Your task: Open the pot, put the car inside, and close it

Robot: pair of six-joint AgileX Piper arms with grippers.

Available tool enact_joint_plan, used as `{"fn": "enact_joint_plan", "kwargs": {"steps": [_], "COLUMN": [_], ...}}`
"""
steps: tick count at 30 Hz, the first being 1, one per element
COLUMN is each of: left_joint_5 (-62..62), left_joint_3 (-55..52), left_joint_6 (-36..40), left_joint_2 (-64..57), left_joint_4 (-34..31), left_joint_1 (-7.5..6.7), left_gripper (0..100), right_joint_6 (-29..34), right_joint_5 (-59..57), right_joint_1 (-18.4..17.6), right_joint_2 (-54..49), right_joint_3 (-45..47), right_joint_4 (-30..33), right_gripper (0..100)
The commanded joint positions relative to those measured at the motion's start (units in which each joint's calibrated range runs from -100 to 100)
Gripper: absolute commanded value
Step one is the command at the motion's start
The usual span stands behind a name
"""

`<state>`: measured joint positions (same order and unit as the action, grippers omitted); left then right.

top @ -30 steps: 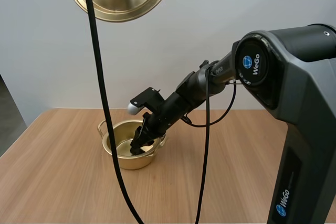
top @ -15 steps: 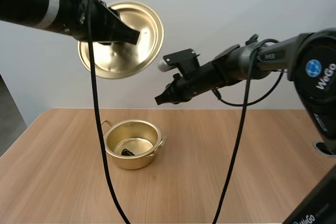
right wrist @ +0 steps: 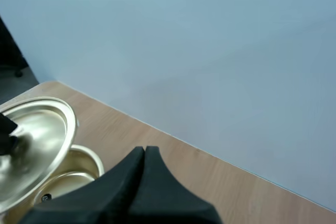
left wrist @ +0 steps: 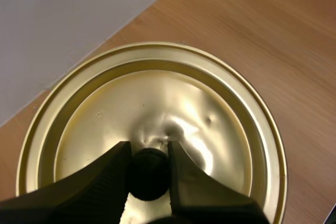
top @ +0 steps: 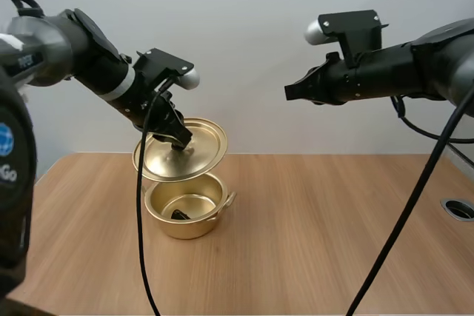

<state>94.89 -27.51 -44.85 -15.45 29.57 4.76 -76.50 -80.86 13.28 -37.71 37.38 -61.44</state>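
I have a wooden table (top: 333,249) under the cameras, its top light and warm-toned, with fine grain running front to back. Close to its right edge a round grommet (top: 459,209) with a pale rim sits flush in the wood; what is inside it I can't make out. Behind the table stands a plain pale wall (top: 252,42) — it meets the table's far edge in one straight line. From the right wrist camera that same wall reads as a bluish grey.
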Motion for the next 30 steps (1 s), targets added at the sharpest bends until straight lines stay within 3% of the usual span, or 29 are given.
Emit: {"fn": "enact_joint_plan", "kwargs": {"steps": [1,5,16,19,20,24,27,30], "left_joint_5": [-7.1,-7.7,-14.2,-14.8,-14.2,-13.0,-11.0,-5.5], "left_joint_3": [-0.2,-0.3,-2.7,-4.4,-4.4,-4.3,-3.9,-4.5], "left_joint_6": [2.6,2.6,1.4,-0.3,-0.3,1.1,3.0,-4.7], "left_joint_2": [4.7,9.2,17.5,18.3,18.3,16.9,13.4,6.7], "left_joint_4": [-3.9,-5.5,-6.2,-5.4,-5.0,-4.0,-3.1,7.6], "left_joint_1": [-1.94,-3.05,-2.98,-2.98,-2.98,-2.98,-2.88,-1.8], "left_gripper": [0,0,1,20,33,100,100,100], "right_joint_6": [0.7,1.6,2.2,2.2,2.2,2.2,2.0,1.0], "right_joint_5": [0.0,-0.4,-0.4,-0.4,-0.2,0.2,0.7,3.8], "right_joint_1": [2.1,2.1,2.1,2.1,2.1,2.1,2.1,2.1], "right_joint_2": [-1.8,-3.5,-4.0,-4.0,-4.0,-4.0,-4.0,-4.0], "right_joint_3": [0.1,0.1,0.1,0.1,0.1,0.1,0.3,2.9], "right_joint_4": [0.3,1.1,2.2,2.2,2.2,2.2,2.8,1.2], "right_gripper": [0,0,0,0,0,0,0,0]}}
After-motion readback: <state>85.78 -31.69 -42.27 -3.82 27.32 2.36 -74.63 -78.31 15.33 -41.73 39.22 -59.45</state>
